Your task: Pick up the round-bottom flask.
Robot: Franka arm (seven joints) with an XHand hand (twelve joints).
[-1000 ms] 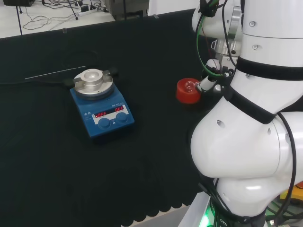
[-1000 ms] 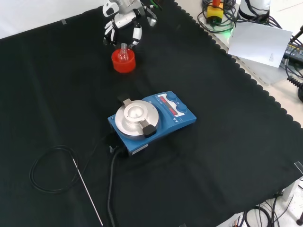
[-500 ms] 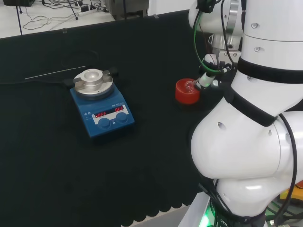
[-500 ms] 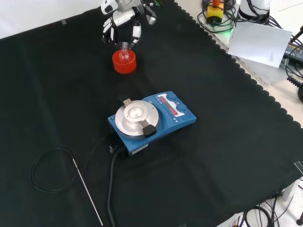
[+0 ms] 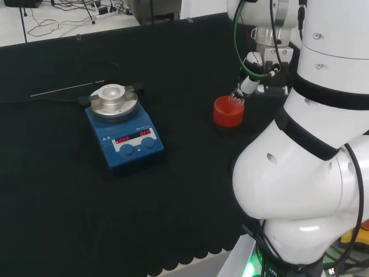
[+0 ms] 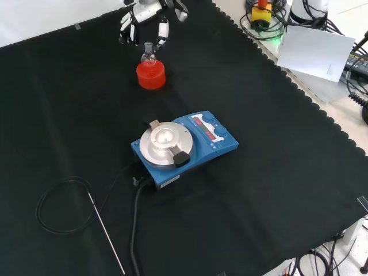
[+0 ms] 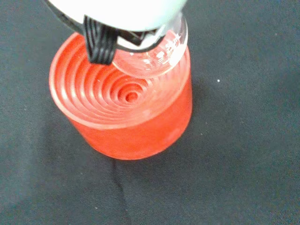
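A small clear round-bottom flask (image 6: 149,56) hangs just above a red ribbed ring stand (image 6: 150,75), lifted off it. The hand (image 6: 144,26) reaches down from the top of the front view, and its fingers pinch the flask's neck. In the head view the hand (image 5: 252,81) sits right of the red stand (image 5: 228,111), with the flask (image 5: 236,98) at the stand's upper rim. In the wrist view the glass bulb (image 7: 150,56) floats over the stand's ribbed hollow (image 7: 121,101), and a black ribbed fingertip (image 7: 99,41) lies against it.
A blue stirrer plate with a round metal top (image 6: 184,143) stands mid-cloth, nearer the camera than the stand in the front view. A black cable (image 6: 57,204) and a thin metal rod (image 6: 106,233) lie at the lower left. The arm's white links (image 5: 311,156) take up the head view's right side.
The hand has risen with the flask: the bulb sat in the red stand a second ago and now hangs just above it. The stand and the stirrer have stayed put.
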